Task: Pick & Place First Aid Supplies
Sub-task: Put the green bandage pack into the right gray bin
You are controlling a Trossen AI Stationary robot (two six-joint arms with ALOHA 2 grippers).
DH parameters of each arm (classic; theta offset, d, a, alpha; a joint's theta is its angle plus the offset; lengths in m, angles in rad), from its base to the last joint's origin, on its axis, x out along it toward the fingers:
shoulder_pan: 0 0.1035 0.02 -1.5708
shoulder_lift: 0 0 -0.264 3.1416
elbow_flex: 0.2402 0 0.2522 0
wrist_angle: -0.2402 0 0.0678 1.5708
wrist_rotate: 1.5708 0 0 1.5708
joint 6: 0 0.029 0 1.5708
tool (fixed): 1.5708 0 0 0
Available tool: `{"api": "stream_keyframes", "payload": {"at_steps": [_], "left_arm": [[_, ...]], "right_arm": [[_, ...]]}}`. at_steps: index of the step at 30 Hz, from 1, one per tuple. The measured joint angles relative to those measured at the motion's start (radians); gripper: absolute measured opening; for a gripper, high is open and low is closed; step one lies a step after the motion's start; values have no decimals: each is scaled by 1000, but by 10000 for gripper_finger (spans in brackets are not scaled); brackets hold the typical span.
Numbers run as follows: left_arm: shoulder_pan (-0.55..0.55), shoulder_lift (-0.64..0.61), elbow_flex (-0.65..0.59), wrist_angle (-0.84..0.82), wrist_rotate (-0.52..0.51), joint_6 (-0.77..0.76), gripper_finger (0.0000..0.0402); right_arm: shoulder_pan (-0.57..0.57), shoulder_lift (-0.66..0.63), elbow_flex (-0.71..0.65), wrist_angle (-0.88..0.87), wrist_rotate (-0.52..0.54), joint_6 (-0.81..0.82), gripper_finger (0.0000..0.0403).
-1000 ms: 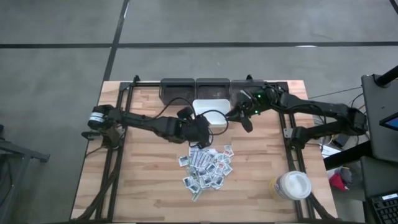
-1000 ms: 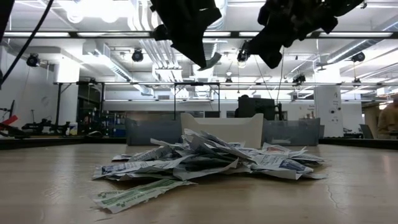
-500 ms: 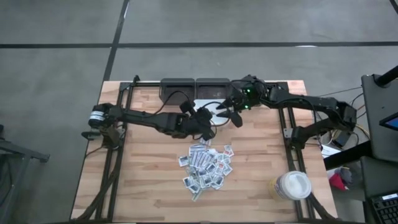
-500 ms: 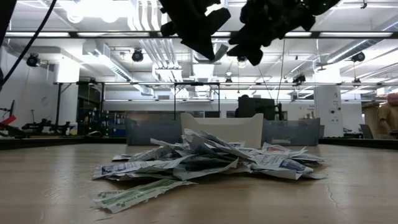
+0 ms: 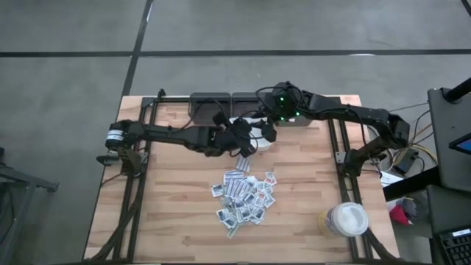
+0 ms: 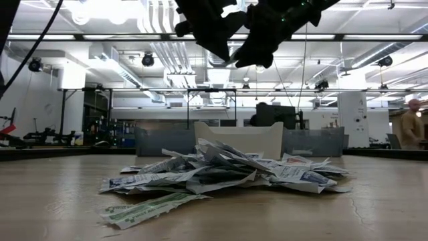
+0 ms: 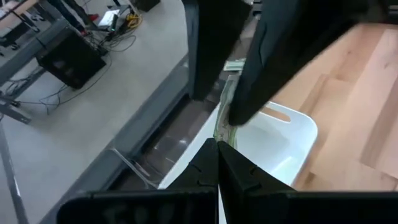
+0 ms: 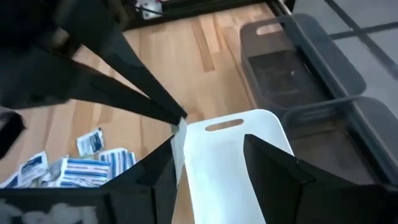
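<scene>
Pale wood-grain planks make up the worktop (image 5: 169,199), framed by black rails. Near its front edge, a heap of white packets (image 5: 245,197) shows blue-striped and some greenish print. A plain white tray (image 8: 230,165) sits before dark grey bins (image 5: 231,103) at the back edge; a cream-lidded jar (image 5: 346,218) stands front right.

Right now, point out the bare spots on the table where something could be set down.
Bare wood lies left of the packet pile, toward the table edge, and between the pile and the white-lidded jar. It is crowded at the white tray, where the left gripper and right gripper meet.
</scene>
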Motion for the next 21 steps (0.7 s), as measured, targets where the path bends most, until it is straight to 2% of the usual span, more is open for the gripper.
{"api": "stream_keyframes", "payload": {"at_steps": [6, 17, 21], "left_arm": [[3, 0, 12, 1, 0, 17, 0], [4, 0, 12, 1, 4, 16, 0], [4, 0, 12, 1, 9, 16, 0]], "right_arm": [[-4, 6, 0, 0, 23, 6, 165], [-5, 3, 0, 5, 24, -4, 109], [-5, 3, 0, 5, 24, -4, 78]]}}
